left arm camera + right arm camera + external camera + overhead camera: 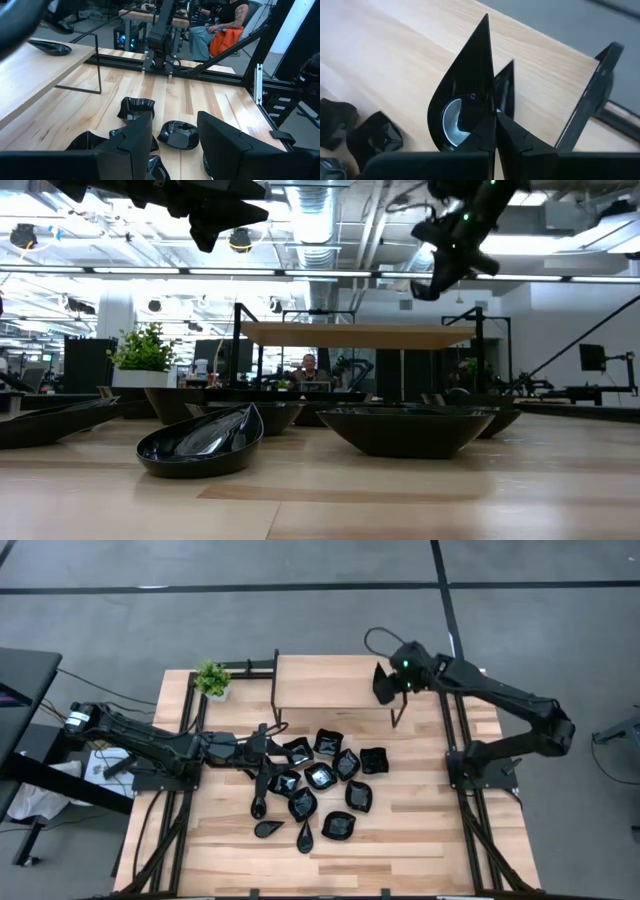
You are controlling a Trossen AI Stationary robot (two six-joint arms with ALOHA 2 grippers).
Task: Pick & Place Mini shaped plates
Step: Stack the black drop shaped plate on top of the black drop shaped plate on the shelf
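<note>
Carrying a teardrop plate [462,95], right gripper [385,683] has its fingers clamped on the rim, raised over the shelf [330,680] edge. Place step, I'd say: lower onto the shelf, then release. Left gripper [175,145] hovers fingers spread, empty, over the plate cluster [320,780] on the tabletop [420,840]; one plate [50,48] already shelved.
</note>
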